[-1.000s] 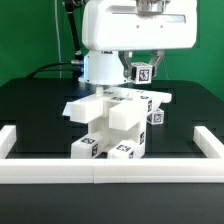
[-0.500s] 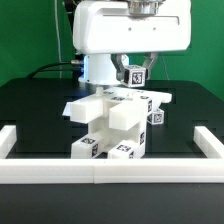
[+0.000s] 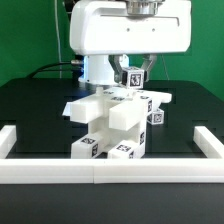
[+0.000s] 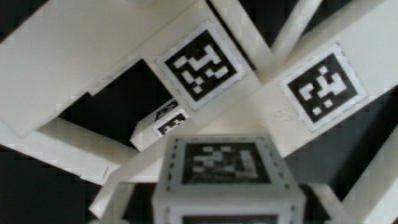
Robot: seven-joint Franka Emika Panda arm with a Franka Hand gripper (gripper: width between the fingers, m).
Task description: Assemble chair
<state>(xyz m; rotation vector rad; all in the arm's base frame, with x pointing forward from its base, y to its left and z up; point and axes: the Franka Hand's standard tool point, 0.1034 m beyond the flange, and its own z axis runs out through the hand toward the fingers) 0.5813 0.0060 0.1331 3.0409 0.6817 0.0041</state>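
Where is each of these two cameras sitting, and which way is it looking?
Exterior view: off the arm, low in front of the border rail, facing across the black table at the stacked chair parts; the white arm and its end effector, gripping a tagged block, show above.
Wrist view: on the wrist, looking down past the held block onto tagged panels; the gripper's fingers show at both sides of the block.
Shared: the tagged block and the chair parts beneath it.

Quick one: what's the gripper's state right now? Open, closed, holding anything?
The gripper: closed on a small tagged white block, held above the partly built chair.
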